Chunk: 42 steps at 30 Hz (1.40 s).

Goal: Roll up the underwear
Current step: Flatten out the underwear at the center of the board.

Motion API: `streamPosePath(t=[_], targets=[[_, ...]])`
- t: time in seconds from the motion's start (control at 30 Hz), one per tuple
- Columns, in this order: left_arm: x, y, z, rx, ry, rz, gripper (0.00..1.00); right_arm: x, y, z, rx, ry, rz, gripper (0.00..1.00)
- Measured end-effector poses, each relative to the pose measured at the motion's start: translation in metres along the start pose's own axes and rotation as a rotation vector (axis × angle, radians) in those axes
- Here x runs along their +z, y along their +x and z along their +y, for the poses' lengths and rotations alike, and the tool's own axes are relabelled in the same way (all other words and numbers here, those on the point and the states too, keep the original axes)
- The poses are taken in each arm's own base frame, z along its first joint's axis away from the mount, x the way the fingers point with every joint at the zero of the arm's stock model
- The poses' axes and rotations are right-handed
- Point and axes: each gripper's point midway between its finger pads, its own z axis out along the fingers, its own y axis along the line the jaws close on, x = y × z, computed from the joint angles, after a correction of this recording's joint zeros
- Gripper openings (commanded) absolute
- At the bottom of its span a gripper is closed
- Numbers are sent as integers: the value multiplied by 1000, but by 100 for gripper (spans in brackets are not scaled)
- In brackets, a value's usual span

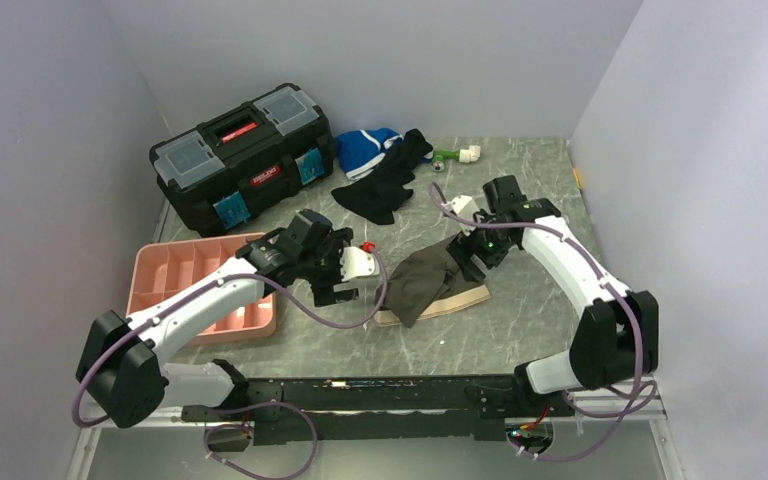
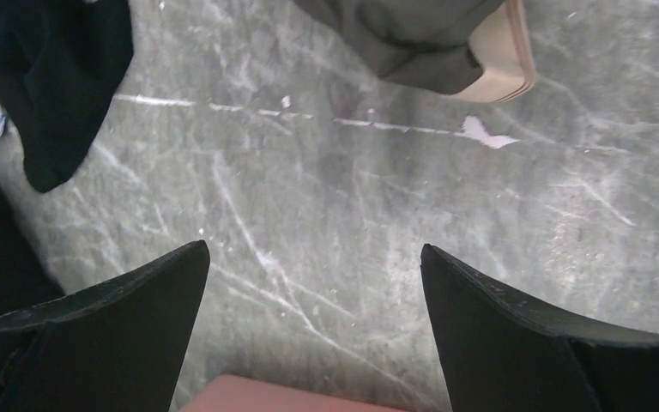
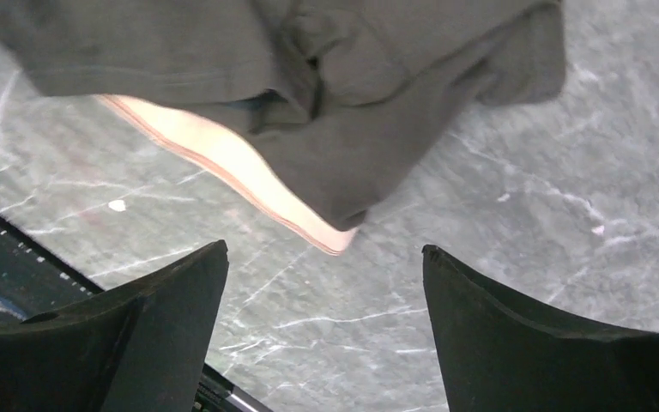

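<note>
The underwear (image 1: 430, 282), dark grey-brown with a beige waistband, lies loosely folded on the table's middle. It shows at the top of the left wrist view (image 2: 429, 43) and the right wrist view (image 3: 309, 77). My left gripper (image 1: 345, 285) is open and empty, just left of the underwear, over bare table (image 2: 313, 249). My right gripper (image 1: 480, 252) is open and empty at the underwear's far right edge, with bare table between the fingers (image 3: 326, 253).
A pink compartment tray (image 1: 210, 290) sits at the left. A black toolbox (image 1: 240, 160) stands at the back left. A plain black garment (image 1: 380, 185), a blue-and-white garment (image 1: 365, 150) and a small green-and-white object (image 1: 457, 155) lie at the back.
</note>
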Motion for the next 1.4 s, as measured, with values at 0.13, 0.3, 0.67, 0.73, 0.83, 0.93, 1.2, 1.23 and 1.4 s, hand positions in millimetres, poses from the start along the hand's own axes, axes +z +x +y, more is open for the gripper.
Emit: streamPosePath(t=[0.13,0.3,0.67,0.73,0.83,0.93,1.2,1.23,1.4], targets=[[-7,7,10,-6,-69,41,99,-7,-13,42,-123,-56,-63,82],[-34,27,11,-74,-148,55,99,2,-30,106,-306,-195,-126,74],[-130,75,32,-344,-465,36,99,78,-13,167,-481,-327,10,71],[-134,78,27,-352,-479,38,99,89,-11,171,-499,-328,31,70],[-135,84,20,-365,-474,53,99,101,-9,176,-514,-321,53,65],[-133,88,15,-375,-458,72,99,109,-10,177,-520,-300,66,51],[-130,94,12,-389,-440,101,99,116,-21,169,-504,-234,45,8],[-130,94,12,-389,-440,101,99,116,-20,169,-503,-234,46,3],[-127,94,10,-386,-428,96,99,106,-26,169,-504,-243,53,0]])
